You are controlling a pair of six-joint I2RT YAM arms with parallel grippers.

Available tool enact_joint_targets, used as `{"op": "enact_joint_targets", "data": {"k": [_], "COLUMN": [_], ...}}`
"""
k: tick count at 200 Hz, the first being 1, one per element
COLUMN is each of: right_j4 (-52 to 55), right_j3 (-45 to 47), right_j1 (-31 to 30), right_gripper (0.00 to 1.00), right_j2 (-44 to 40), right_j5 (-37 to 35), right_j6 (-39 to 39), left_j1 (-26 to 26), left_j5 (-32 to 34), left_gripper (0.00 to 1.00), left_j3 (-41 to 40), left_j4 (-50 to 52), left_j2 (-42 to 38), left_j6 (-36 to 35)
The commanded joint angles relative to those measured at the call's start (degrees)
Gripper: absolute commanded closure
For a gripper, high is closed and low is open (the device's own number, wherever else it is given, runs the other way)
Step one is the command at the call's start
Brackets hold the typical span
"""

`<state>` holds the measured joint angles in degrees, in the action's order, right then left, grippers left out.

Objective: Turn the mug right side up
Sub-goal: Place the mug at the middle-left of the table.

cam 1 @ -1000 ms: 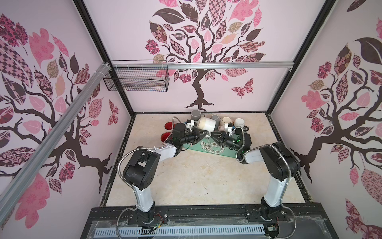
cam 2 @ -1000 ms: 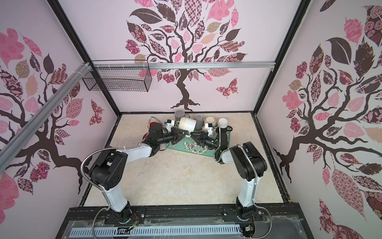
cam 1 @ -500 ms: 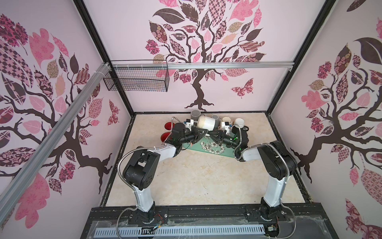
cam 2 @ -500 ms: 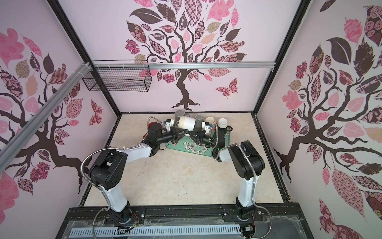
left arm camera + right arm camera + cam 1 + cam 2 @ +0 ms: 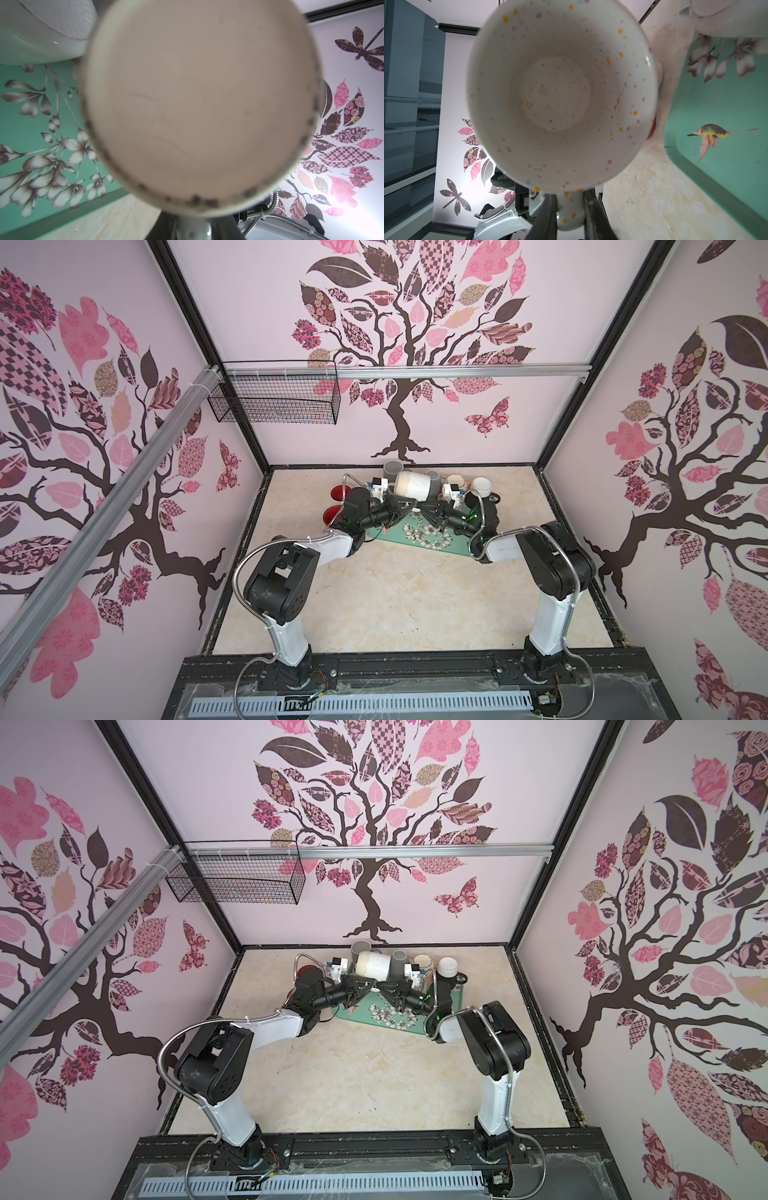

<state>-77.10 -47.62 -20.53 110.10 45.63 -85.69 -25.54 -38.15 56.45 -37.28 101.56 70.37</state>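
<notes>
The mug (image 5: 411,486) (image 5: 374,965), cream with coloured speckles, hangs on its side above the green flowered tray (image 5: 390,536) (image 5: 353,1013). Its handle points towards me between both grippers. The left wrist view is filled by the mug's bare base (image 5: 197,99). My left gripper (image 5: 405,502) (image 5: 368,986) (image 5: 193,228) has a finger on each side of the handle, but blur hides whether they press. The right wrist view looks into the mug's mouth (image 5: 560,93). My right gripper (image 5: 424,508) (image 5: 384,987) (image 5: 570,218) is shut on the handle.
Two red bowls (image 5: 338,492) sit left of the tray. Grey cups (image 5: 392,467), a beige cup (image 5: 455,480) and a white cup (image 5: 482,486) line the back wall. A wire basket (image 5: 274,398) hangs on the back left rail. A white ribbed vessel (image 5: 41,31) stands on the tray.
My right gripper has moved in from the right and shut on the mug's handle. The mug and my left arm have hardly moved.
</notes>
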Motion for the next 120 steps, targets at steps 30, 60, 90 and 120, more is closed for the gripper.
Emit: {"op": "enact_joint_targets", "data": {"k": [30, 60, 90, 120], "right_j4": [-0.8, 13.6, 32.6, 46.6], "right_j3": [-0.4, -1.3, -3.6, -6.7], "right_j1": [-0.4, -0.4, -0.7, -2.6], "right_gripper": [1.0, 1.0, 1.0, 1.0], "right_j2": [-2.3, -6.2, -10.5, -12.7], "right_j5": [-3.4, -5.0, -9.5, -15.1], "right_j6": [3.1, 12.7, 25.6, 36.0], "left_j1": [1.6, 2.6, 4.1, 7.7], "left_j5": [0.0, 4.6, 11.7, 17.9], "left_gripper": [0.55, 0.5, 0.49, 0.49], "left_j3": [-4.9, -5.8, -7.3, -10.9], "left_j4": [5.4, 18.9, 32.4, 40.3], "left_j2": [-6.6, -11.8, -16.6, -23.2], "left_j6": [-8.8, -17.8, -25.7, -29.8]}}
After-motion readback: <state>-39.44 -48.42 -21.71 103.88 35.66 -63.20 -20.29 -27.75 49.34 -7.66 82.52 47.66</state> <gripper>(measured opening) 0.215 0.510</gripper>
